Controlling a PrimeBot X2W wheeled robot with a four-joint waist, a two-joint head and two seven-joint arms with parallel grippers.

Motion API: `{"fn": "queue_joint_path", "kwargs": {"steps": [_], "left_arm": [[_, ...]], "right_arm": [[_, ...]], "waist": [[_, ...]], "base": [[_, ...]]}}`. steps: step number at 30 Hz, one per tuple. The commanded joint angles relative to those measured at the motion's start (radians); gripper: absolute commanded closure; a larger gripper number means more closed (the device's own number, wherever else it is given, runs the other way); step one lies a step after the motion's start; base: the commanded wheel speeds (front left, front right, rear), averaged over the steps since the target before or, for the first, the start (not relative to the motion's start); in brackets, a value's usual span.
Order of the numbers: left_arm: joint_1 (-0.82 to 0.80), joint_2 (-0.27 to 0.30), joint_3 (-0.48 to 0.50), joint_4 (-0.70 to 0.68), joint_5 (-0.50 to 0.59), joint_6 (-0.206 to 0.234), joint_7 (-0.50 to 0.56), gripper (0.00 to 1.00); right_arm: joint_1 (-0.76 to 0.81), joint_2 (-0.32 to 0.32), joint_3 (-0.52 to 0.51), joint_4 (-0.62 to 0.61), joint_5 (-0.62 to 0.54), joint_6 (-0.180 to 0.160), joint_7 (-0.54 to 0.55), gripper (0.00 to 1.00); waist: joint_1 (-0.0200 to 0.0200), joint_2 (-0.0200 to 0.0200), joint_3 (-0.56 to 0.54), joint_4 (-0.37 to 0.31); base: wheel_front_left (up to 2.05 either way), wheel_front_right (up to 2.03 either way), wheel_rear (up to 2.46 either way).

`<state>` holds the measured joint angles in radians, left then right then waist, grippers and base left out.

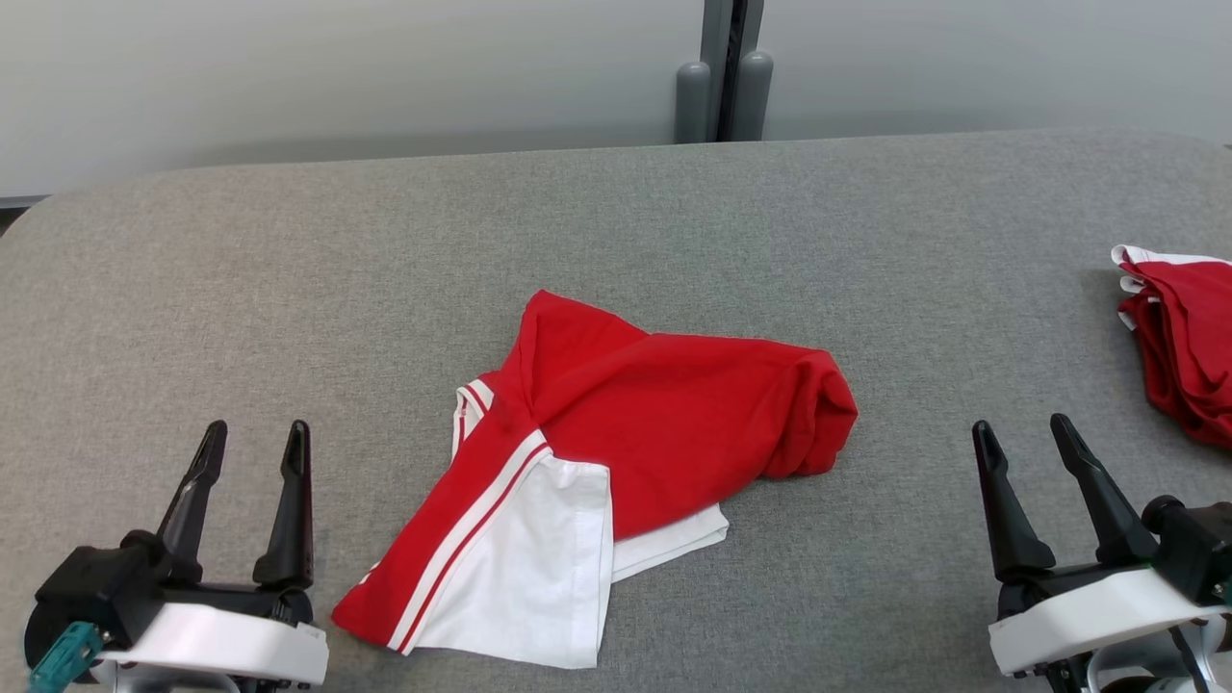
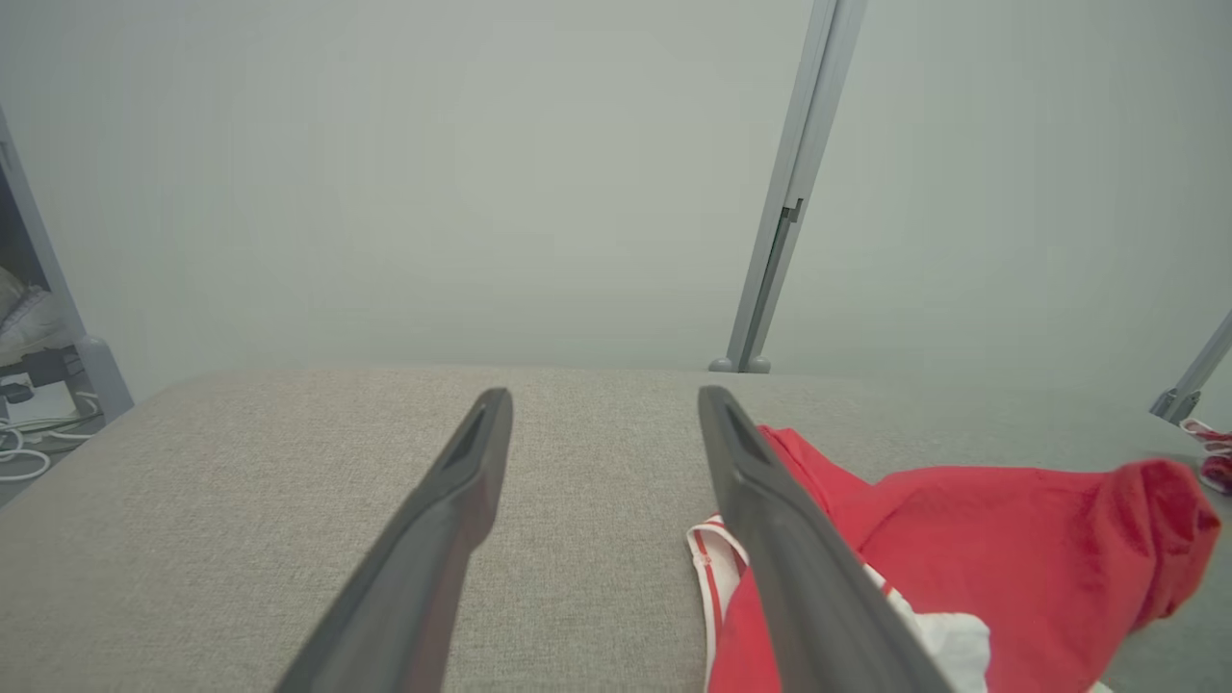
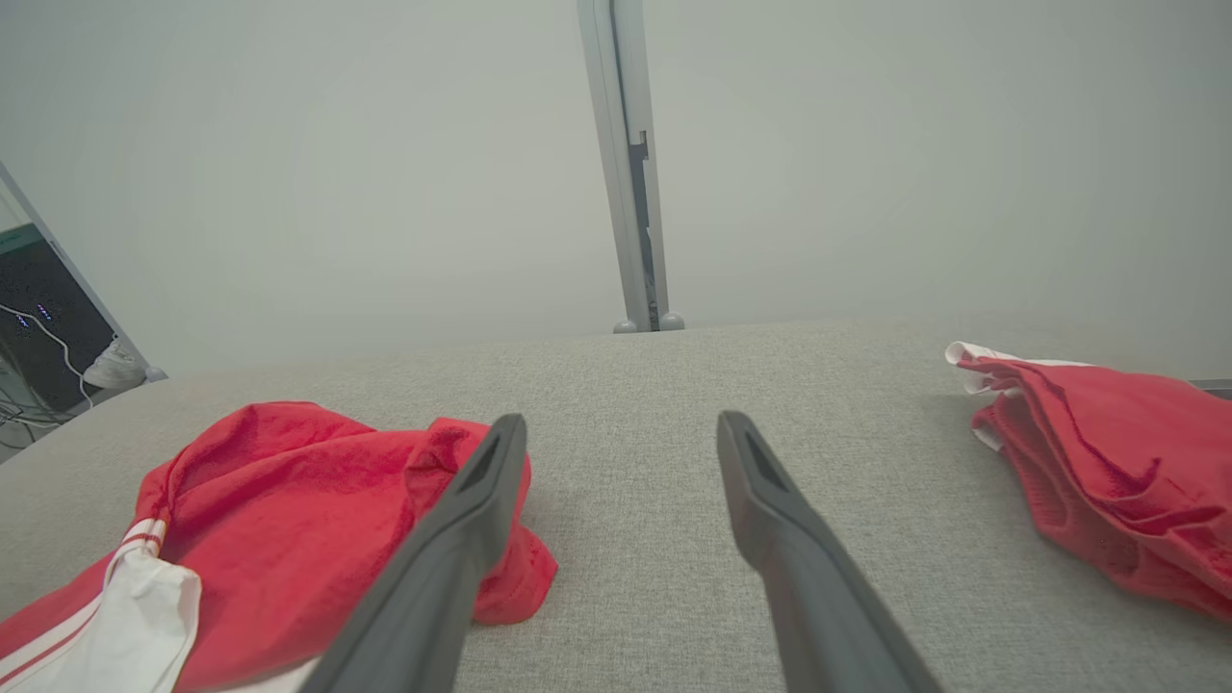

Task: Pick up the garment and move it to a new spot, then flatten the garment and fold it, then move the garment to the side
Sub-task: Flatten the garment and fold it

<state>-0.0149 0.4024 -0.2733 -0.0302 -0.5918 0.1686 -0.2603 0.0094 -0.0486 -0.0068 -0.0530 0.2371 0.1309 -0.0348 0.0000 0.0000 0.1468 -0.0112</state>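
1. The left gripper, two long dark fingers on a white wrist, stands wide open and holds nothing. It sits left of the crumpled red-and-white cloth garment, near its lower-left corner but apart from it, with a strip of table between.
2. The right gripper is spread just as wide and is also empty. It sits right of the garment, well apart from its rolled red end.
3. The garment lies about mid-width on the grey fabric-covered table. Its red body bunches into a roll on the right, a red panel with white stripes runs toward the lower left, and a white panel lies flat along its front edge.
4. Behind the garment, open grey surface runs to the table's rounded back edge; to its left, more open surface reaches the curved corner.
5. Far right of the garment, past the right gripper, a heap of red cloth with white trim lies at the table's side, cut off by the head view's edge.
6. Behind the garment, beyond the back edge, a grey upright post stands against a pale wall.
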Motion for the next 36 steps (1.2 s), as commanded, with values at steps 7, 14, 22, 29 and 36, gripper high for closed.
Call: {"fn": "queue_joint_path", "kwargs": {"steps": [7,14,22,29,36], "left_arm": [[0.028,0.011,0.009,-0.021,-0.016,0.003,0.000,0.00],[0.030,0.004,0.001,-0.019,-0.024,0.001,0.000,0.00],[0.004,-0.008,-0.007,-0.024,-0.024,0.009,0.002,0.00],[-0.011,-0.015,-0.014,-0.033,-0.020,0.009,0.007,0.00],[-0.051,-0.026,-0.016,-0.039,-0.014,0.001,0.003,0.00]], "right_arm": [[0.012,-0.005,-0.006,-0.017,-0.008,0.000,0.014,0.00],[0.013,-0.005,-0.008,-0.020,-0.012,0.000,0.019,0.00],[-0.012,-0.005,-0.017,-0.023,-0.018,0.000,0.027,0.00],[-0.083,-0.054,-0.016,0.006,-0.008,0.000,0.042,0.00],[-0.211,-0.130,0.022,0.066,0.023,0.000,0.065,0.00]], "waist": [[0.0000,0.0000,0.001,0.010],[0.0000,0.0000,0.002,0.017],[0.0000,0.0000,0.016,0.048],[0.0000,0.0000,0.046,0.091],[0.0000,0.0000,0.115,0.143]], "base": [[0.00,0.00,0.00],[0.00,0.00,0.00],[0.00,0.00,0.00],[0.00,0.00,0.00],[0.00,0.00,0.00]]}}
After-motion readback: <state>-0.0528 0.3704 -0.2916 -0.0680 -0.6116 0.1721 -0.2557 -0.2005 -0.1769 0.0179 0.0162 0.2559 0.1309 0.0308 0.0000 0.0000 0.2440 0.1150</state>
